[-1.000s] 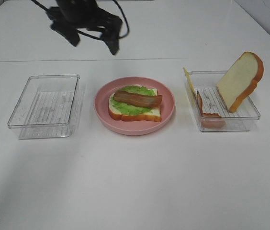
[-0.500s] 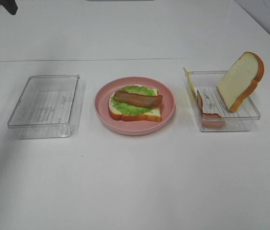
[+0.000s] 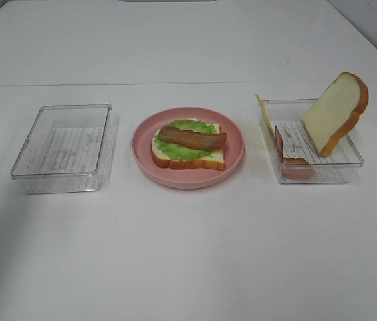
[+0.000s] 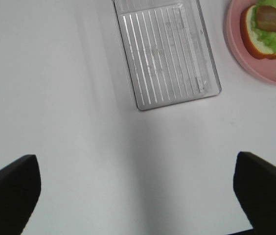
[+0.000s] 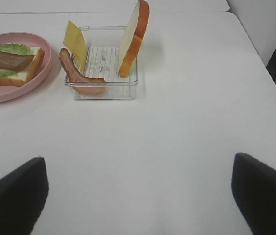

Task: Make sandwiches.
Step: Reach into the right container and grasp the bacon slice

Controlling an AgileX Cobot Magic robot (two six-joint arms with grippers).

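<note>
Left end effector and right end effector both gape wide and empty. The sandwich stack waits on the plate. The cheese stands on edge in the tray, ahead of the right arm, which looks nearer.

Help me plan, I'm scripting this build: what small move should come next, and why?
Probably send the open right gripper toward the yellow cheese square leaning in the right tray. The pink plate holds only a bread slice, lettuce and one bacon strip, and that gripper holds nothing.

Left claw and right claw gape wide.
</note>
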